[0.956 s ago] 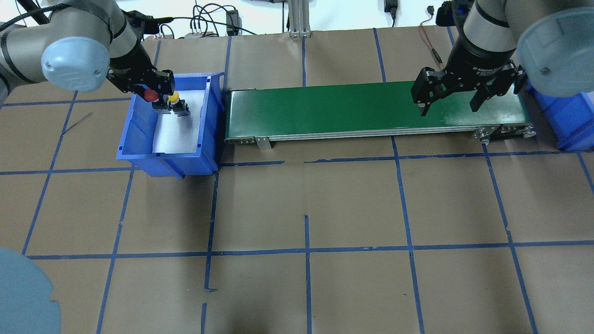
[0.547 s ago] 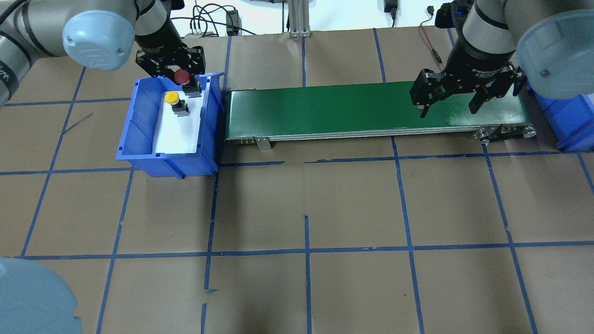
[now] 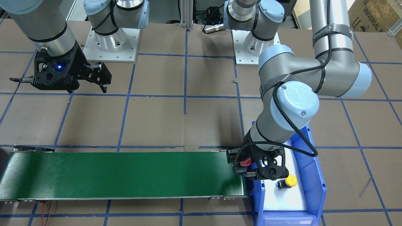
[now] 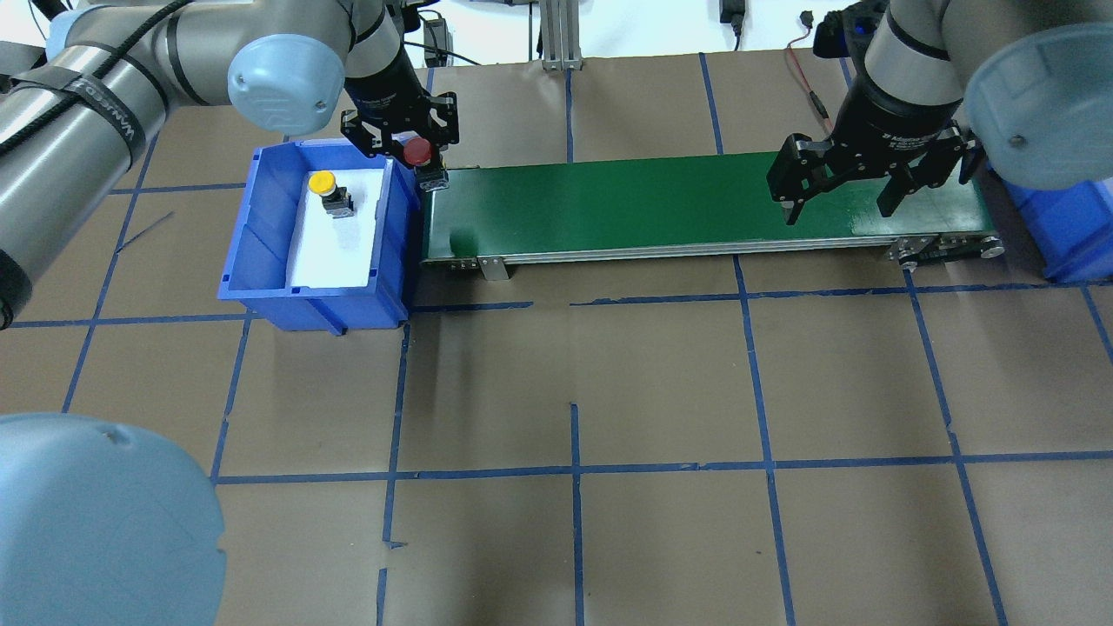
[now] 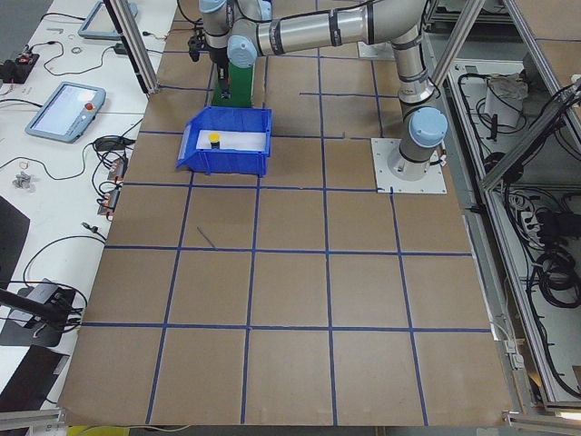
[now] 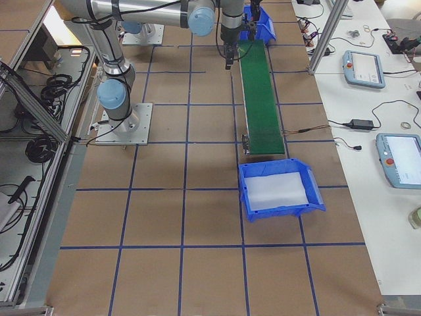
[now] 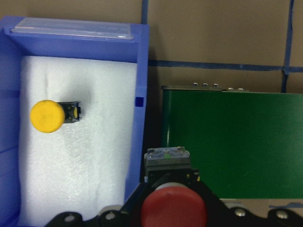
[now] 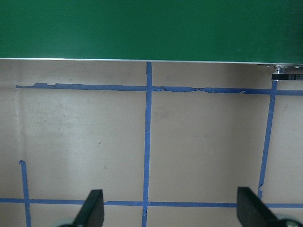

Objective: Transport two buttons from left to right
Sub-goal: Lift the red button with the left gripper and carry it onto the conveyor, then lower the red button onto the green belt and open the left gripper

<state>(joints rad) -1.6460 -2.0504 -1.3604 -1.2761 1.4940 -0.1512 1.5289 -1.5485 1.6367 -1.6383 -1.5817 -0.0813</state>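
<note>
I'd carry the red button (image 4: pixel 418 151), clamped in my left claw (image 4: pixel 421 162) over the gap between bin (image 4: pixel 261 261) and belt (image 4: pixel 661 200), slightly further onto the belt and lower it gently before releasing; the yellow button (image 4: pixel 323 183) lies in the bin, and my right claw (image 4: pixel 836 204) hangs spread over the table beside the belt.

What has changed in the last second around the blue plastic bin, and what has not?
The left gripper, shut on the red-capped push-button, lifted it out of the blue plastic bin and carried it right, to the left end of the green conveyor belt. The yellow-capped push-button stayed in the bin; the right gripper stayed open above the table beside the belt.
</note>
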